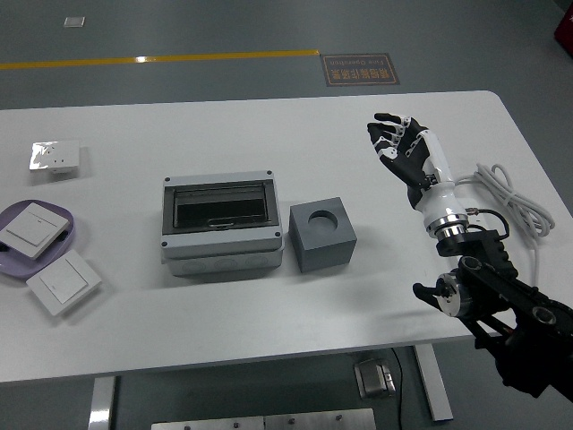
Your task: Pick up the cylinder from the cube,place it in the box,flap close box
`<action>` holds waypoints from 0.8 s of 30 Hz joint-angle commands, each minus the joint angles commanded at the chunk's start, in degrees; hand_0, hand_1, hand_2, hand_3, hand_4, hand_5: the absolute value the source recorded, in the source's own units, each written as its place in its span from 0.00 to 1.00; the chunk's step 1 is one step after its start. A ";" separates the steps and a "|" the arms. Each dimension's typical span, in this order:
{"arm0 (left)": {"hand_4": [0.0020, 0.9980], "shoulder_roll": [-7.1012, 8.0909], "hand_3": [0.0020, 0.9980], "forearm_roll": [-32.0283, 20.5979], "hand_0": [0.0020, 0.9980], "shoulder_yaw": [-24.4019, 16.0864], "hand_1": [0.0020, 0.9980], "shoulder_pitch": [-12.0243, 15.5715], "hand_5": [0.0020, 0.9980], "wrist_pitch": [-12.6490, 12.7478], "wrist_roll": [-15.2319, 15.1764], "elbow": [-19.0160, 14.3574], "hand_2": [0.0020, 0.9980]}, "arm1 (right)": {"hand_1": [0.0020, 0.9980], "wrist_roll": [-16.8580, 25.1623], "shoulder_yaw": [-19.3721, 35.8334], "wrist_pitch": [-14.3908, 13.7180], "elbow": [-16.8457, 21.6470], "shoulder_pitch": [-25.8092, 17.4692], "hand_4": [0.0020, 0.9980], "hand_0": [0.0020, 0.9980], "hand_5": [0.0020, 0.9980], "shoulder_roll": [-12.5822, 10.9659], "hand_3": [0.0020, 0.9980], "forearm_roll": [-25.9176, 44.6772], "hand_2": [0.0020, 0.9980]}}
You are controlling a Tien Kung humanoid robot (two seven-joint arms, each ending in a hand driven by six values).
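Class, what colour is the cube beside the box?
Dark grey cube, seen clearly in the head view.

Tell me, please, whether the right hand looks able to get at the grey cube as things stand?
Probably yes: the right hand hovers open, right of the grey cube, with only bare table between them.

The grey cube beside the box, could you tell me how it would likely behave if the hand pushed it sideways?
The grey cube sits flat on the white table with a broad base, so it would probably slide rather than tip. It looks like a solid block apart from the round hole on top, so likely stiff and fairly heavy for its size. Its flat faces cannot roll.
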 joint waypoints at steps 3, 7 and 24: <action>0.75 0.01 0.68 -0.11 0.62 0.16 0.66 0.06 0.23 -0.04 0.04 -0.01 0.65 | 0.68 0.00 -0.04 0.00 0.02 -0.06 0.65 0.74 0.20 -0.01 0.59 -0.01 0.58; 0.75 0.08 0.68 -0.49 0.62 0.59 0.66 0.20 0.23 -0.08 0.10 0.03 0.65 | 0.68 -0.02 0.03 -0.01 0.06 -0.10 0.65 0.74 0.20 -0.03 0.59 -0.08 0.58; 0.75 0.45 0.69 -0.59 0.62 0.27 0.66 0.53 0.23 -0.01 0.07 0.03 0.65 | 0.68 -0.06 0.48 -0.08 0.27 -0.55 0.65 0.75 0.20 -0.09 0.58 -0.21 0.58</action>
